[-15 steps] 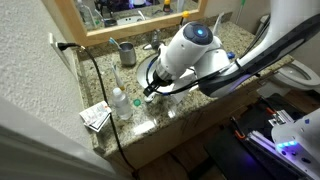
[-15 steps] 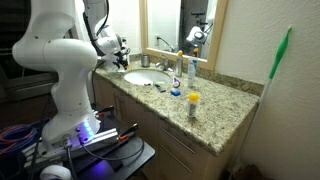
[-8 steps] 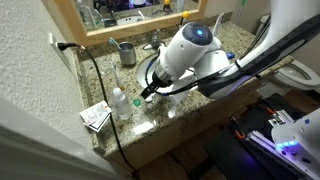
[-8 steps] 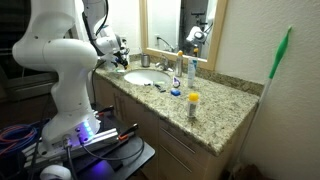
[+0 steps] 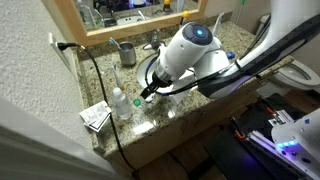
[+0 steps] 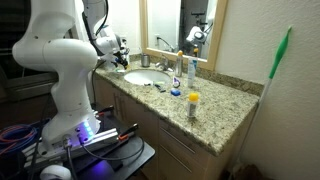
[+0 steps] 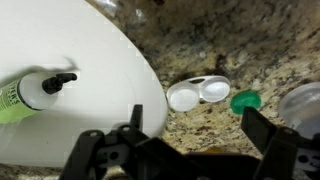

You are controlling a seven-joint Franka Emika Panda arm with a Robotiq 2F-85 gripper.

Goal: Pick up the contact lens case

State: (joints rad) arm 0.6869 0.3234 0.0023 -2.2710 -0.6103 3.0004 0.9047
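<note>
In the wrist view the contact lens case lies flat on the speckled granite counter, a whitish case with two round cups, right beside the white sink rim. My gripper is open and empty, with the case between and just beyond its two dark fingers, not touching them. A small green object lies just right of the case. In an exterior view the gripper hangs low over the counter and hides the case.
A clear bottle with a white cap stands close to the gripper; its edge shows in the wrist view. A green soap bottle lies in the sink. A metal cup, a paper packet and a yellow-capped bottle are on the counter.
</note>
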